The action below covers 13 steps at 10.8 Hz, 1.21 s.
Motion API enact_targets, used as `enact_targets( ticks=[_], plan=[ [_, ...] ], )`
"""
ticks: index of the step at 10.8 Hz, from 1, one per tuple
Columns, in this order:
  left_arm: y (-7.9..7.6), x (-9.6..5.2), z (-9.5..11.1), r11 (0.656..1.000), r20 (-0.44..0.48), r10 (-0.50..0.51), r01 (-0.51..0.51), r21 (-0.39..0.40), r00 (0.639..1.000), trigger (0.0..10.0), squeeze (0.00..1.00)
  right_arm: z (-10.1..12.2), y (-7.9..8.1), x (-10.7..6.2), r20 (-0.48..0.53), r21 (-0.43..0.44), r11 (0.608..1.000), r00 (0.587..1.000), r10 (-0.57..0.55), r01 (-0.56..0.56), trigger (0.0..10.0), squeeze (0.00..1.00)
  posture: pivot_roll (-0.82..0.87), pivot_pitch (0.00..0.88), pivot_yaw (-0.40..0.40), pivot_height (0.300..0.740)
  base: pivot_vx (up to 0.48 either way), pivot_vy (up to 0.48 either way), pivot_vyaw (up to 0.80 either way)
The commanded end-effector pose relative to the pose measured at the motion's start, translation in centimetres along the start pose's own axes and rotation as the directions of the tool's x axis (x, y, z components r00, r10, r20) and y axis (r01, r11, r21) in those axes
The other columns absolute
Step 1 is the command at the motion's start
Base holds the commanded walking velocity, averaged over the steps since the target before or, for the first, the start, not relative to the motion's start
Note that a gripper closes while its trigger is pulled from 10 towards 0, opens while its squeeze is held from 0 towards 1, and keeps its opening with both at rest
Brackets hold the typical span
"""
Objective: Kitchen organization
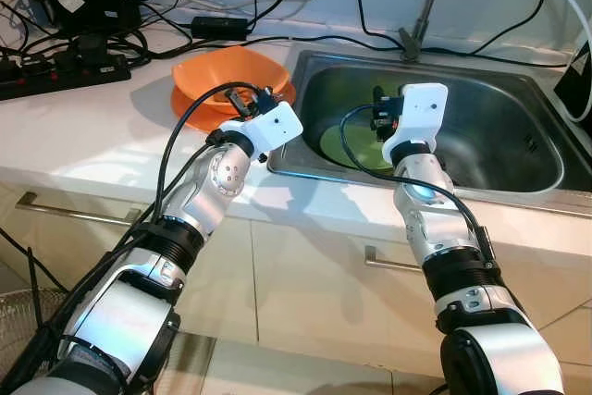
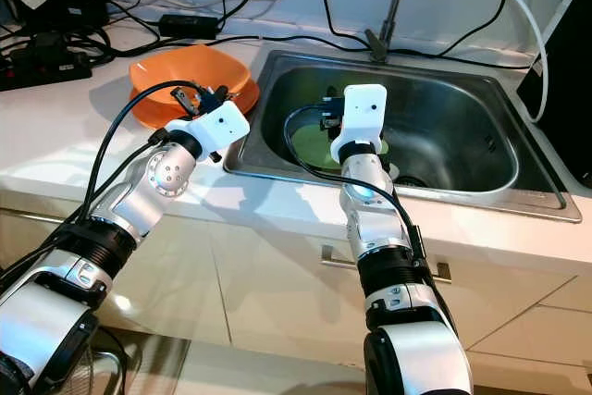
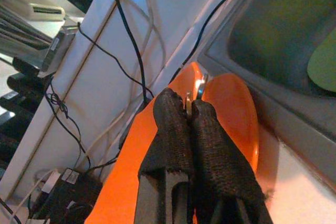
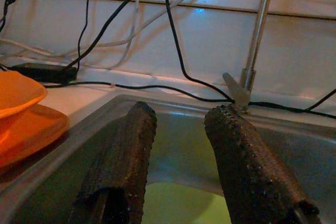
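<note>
Nearest the robot, the white worktop [image 1: 111, 127] runs along the cabinet fronts, with the steel sink [image 1: 518, 187] set into it on the right.

The left gripper [image 3: 190, 109] hovers over the orange dishes, its two fingers pressed together with a thin metal piece showing at their tips; what that piece is cannot be made out. The right gripper [image 4: 181, 129] hangs over the sink's near left part, fingers spread apart and holding nothing.

Just beside the sink's left rim sits an orange bowl [image 1: 229, 71] stacked on an orange plate [image 1: 190, 101]. Both look like thin moulded plastic: probably light, stiff and not fragile, but smooth and likely to slide on the worktop or off each other if pushed. The raised rim of the bowl looks like the best place to pinch, one finger inside and one outside.

In the sink basin lies a green plate [image 1: 356, 147], flat on the bottom below the right gripper. It seems similarly light and may be slick. Lying flat, it offers only its edge, so a finger probably has to slip under the rim.

Farther back, black cables [image 1: 231, 25] and the tap [image 1: 425, 6] line the wall.
</note>
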<state>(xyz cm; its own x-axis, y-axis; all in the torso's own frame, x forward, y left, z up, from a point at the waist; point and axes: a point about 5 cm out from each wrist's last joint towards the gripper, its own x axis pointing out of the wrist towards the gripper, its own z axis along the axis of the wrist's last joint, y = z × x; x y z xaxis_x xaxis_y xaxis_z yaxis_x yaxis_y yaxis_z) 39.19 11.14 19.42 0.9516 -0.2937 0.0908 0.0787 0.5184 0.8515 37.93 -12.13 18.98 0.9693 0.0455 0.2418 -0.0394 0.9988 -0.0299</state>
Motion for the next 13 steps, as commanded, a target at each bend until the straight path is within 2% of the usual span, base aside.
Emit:
enact_targets(
  ticks=[1,2,3,4,6,7,8,9,10,11,12,13],
  plan=[
    [0.5,0.3,0.6,1.000,0.023,0.015,-0.016,0.013,1.000,0.0,0.00,-0.1,-0.3,-0.1,-0.009,0.002,1.000,1.000,-0.013,0.013,10.0,0.00,0.20,0.018,-0.034,0.740,0.000,0.000,0.00],
    [0.9,0.3,0.8,0.999,0.026,0.029,-0.030,0.031,0.999,0.0,0.00,-0.1,-0.3,-0.1,-0.010,0.002,1.000,1.000,-0.013,0.013,10.0,0.00,0.20,0.017,-0.035,0.740,0.000,0.000,0.00],
    [1.2,0.3,1.0,0.998,0.031,0.042,-0.044,0.045,0.999,0.6,0.00,-0.1,-0.3,-0.1,-0.010,0.002,1.000,1.000,-0.013,0.013,10.0,0.00,0.20,0.017,-0.035,0.740,0.000,0.000,0.00],
    [2.0,0.4,1.6,0.993,0.047,0.077,-0.081,0.088,0.996,10.0,0.00,-0.1,-0.4,-0.1,-0.010,0.002,1.000,1.000,-0.013,0.014,10.0,0.00,0.20,0.017,-0.037,0.740,0.000,0.000,0.00],
    [3.7,0.5,2.6,0.970,0.071,0.143,-0.154,0.187,0.987,10.0,0.00,-0.1,-0.3,0.0,-0.011,0.002,1.000,1.000,-0.012,0.012,10.0,0.00,0.20,0.015,-0.038,0.740,0.000,0.000,0.00],
    [4.7,0.4,3.5,0.955,0.115,0.187,-0.208,0.211,0.976,10.0,0.00,-0.2,-0.3,0.0,-0.011,0.002,1.000,1.000,-0.011,0.011,10.0,0.00,0.20,0.015,-0.038,0.740,0.000,0.000,0.00],
    [5.6,0.1,5.4,0.955,0.215,0.222,-0.256,0.147,0.951,10.0,0.00,-0.2,-0.3,0.0,-0.011,0.003,1.000,1.000,-0.010,0.010,10.0,0.00,0.20,0.013,-0.038,0.740,0.000,0.000,0.00],
    [5.6,-0.4,7.9,0.976,0.352,0.207,-0.218,-0.008,0.913,10.0,0.00,-0.1,-0.3,0.0,-0.008,0.001,1.000,1.000,-0.010,0.010,10.0,0.00,0.20,0.012,-0.039,0.740,0.000,0.000,0.00],
    [5.4,-0.9,9.3,0.978,0.424,0.204,-0.170,-0.119,0.882,10.0,0.00,-0.1,-0.3,0.0,0.001,-0.011,1.000,1.000,-0.008,0.008,10.0,1.00,0.21,0.011,-0.038,0.740,0.000,0.000,0.00],
    [5.4,-1.6,10.5,0.941,0.465,0.223,-0.064,-0.333,0.857,10.0,0.00,0.1,-0.4,0.0,0.025,-0.055,0.998,1.000,-0.002,0.004,10.0,1.00,0.20,0.012,-0.037,0.740,0.000,0.000,0.00],
    [5.5,-2.1,11.1,0.885,0.492,0.234,0.026,-0.464,0.838,10.0,0.00,0.5,-0.5,0.0,0.054,-0.088,0.996,0.999,0.004,0.001,10.0,1.00,0.20,0.013,-0.036,0.740,0.000,0.000,0.00],
    [5.7,-2.4,11.3,0.833,0.510,0.241,0.094,-0.545,0.826,10.0,0.00,0.8,-0.6,-0.1,0.078,-0.126,0.992,0.997,0.018,-0.008,10.0,1.00,0.20,0.013,-0.035,0.740,0.000,0.000,0.00]
  ],
)
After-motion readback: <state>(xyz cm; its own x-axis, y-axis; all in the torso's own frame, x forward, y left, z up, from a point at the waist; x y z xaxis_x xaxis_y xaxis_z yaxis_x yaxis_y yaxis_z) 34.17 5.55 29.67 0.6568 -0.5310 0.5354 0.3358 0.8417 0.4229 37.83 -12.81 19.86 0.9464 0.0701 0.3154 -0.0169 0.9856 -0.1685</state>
